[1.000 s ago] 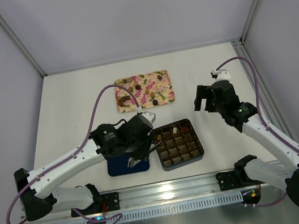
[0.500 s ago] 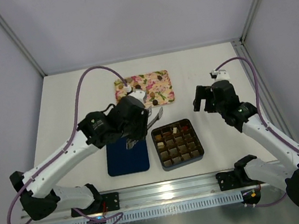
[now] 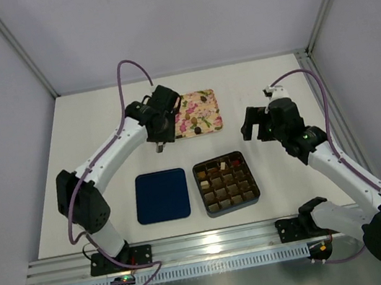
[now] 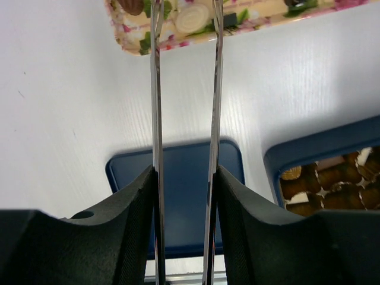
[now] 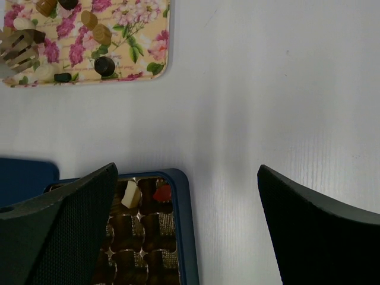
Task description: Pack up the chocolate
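Several chocolate pieces lie on the floral tray; a few more are in the dark grid box, among them a whitish one and a red one. My left gripper is over the tray's left end and is shut on thin metal tongs. The tong blades stand apart, and their tips reach the tray on either side of a whitish piece. The tong tip also shows in the right wrist view. My right gripper is open and empty, above the table right of the box.
A flat dark blue lid lies left of the box near the front edge. The metal rail runs along the table's front. Side walls and frame posts enclose the table.
My left arm has swung from above the blue lid and box back to the tray's left end, carrying the tongs. The right arm has barely moved.
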Controlling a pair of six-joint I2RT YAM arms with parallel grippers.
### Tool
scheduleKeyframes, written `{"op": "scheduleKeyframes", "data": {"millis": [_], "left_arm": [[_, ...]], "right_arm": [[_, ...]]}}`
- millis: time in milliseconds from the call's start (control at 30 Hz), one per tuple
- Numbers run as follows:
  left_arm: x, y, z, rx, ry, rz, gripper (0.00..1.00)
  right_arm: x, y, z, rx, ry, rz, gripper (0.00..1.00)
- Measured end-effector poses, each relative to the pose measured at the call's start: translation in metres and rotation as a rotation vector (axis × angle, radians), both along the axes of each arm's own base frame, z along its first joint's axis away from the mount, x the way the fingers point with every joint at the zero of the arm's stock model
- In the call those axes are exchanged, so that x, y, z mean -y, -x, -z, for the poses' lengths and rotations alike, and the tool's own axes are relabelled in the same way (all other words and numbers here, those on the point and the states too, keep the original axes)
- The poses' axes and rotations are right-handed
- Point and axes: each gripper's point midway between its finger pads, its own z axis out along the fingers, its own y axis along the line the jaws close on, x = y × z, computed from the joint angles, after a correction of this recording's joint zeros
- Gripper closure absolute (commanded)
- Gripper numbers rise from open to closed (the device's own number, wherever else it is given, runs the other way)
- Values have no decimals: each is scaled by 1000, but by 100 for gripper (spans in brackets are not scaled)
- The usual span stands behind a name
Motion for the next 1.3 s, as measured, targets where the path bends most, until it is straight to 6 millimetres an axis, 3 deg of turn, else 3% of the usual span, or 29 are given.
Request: {"op": "scheduleKeyframes", "data": {"millis": [200, 533, 1300], "left_arm": [[-15, -24, 23, -34, -35, -49, 57], [-3, -50, 22, -13, -25, -50, 58], [-7, -54, 25, -18, -36, -49, 59]], "right_arm": [[-5, 1, -1, -2, -13, -27, 0], [-8, 2, -2, -4, -23, -42, 0], [-9, 1, -3, 2, -26, -43, 0]]}}
